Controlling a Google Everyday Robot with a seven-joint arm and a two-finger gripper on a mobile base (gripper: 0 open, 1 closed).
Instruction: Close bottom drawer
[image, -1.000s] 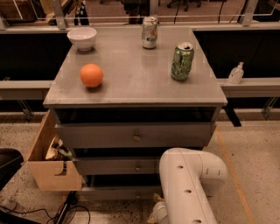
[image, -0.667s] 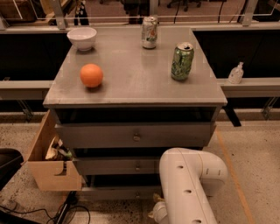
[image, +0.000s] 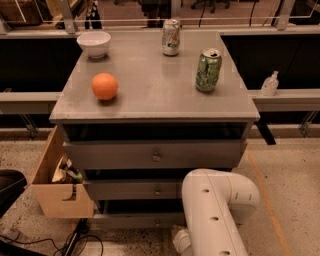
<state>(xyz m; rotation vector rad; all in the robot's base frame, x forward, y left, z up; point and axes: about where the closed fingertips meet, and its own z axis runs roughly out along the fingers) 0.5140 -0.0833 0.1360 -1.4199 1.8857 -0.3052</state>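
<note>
The grey cabinet (image: 150, 100) has three drawers. The bottom drawer (image: 130, 220) is the slim lowest front with a small round knob (image: 157, 223). A dark gap shows above it, and its front stands slightly forward of the cabinet. My white arm (image: 215, 212) rises from the bottom edge just right of the knob and hides the drawer's right part. The gripper is partly in view at the bottom edge, just left of the arm near the drawer front.
On the cabinet top are an orange (image: 105, 86), a white bowl (image: 94, 43), a green can (image: 208, 69) and a second can (image: 171, 36). A light wooden box (image: 57, 192) hangs open at the cabinet's left side. Cables (image: 45, 245) lie on the floor at the left.
</note>
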